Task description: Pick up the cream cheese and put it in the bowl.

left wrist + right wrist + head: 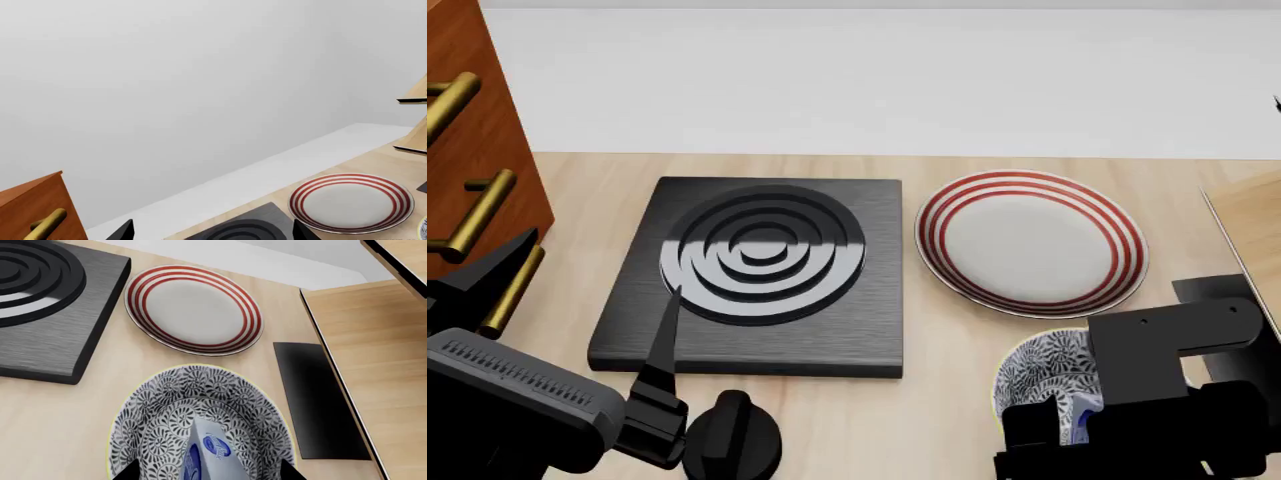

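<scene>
My right tool (208, 475) hung over the bowl (167, 410) at the bottom of the right wrist frame, its two dark tips spread on either side of the cream cheese (210, 452). I could not tell whether the tips were pressing the box or standing clear of it. The cream cheese sat inside the bowl's rim, its blue oval logo facing up. In the head frame the bowl (1044, 365) lay at the lower right on the counter (961, 400), partly hidden by my right arm, just below the red-ringed plate (1030, 240). The black burner (761, 270) filled the centre left. My left tool (574, 310) stood at the lower left with its tips wide apart, holding nothing, near the wooden cabinet (481, 120).
</scene>
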### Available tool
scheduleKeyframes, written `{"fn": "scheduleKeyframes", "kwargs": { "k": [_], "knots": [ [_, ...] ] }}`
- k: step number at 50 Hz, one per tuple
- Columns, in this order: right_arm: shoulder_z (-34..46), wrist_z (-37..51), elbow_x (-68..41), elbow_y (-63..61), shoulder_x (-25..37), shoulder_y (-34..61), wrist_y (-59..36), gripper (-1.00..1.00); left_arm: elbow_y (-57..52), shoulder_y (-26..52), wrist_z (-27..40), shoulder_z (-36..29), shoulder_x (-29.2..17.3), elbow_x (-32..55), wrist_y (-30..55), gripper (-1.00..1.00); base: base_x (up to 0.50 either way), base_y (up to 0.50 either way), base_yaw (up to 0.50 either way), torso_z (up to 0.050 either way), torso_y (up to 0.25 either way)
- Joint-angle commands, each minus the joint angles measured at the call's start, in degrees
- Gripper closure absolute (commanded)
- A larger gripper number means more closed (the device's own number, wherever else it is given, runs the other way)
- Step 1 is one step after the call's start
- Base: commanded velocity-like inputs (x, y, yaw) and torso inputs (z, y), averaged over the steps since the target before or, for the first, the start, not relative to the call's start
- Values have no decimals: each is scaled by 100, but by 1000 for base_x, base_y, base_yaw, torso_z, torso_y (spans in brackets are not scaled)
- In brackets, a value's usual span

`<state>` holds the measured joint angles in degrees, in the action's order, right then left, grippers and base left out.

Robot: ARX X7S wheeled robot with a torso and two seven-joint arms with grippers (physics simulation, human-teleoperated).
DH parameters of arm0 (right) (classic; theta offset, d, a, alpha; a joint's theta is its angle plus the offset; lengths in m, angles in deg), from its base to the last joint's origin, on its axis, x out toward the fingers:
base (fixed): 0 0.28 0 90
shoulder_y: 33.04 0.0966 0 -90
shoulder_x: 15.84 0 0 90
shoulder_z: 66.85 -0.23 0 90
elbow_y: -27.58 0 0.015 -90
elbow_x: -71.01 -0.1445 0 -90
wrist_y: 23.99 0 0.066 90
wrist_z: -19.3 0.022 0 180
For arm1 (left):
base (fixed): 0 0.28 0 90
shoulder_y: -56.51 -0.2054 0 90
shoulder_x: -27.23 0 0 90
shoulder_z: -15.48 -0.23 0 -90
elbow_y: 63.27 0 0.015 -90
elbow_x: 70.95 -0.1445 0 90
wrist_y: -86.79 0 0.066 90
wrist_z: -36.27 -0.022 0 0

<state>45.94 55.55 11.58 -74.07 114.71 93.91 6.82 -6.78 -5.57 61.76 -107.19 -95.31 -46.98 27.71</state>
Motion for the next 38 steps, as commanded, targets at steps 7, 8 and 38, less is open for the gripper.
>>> {"fn": "scheduleKeyframes", "kwargs": {
  "k": [7,8,38],
  "knots": [
    [-78,81,-80,-116,45,32,-62,-100,57,0,-14,-5,4,20,-33,-100,0,0,0,0,0],
    [-93,104,-100,-145,53,35,-75,-100,48,-3,-3,-8,3,6,-38,-100,0,0,0,0,0],
    [-1272,1671,-1986,-1986,700,65,-756,-100,-58,-10,57,15,-49,37,-1,-100,0,0,0,0,0]
  ]
}}
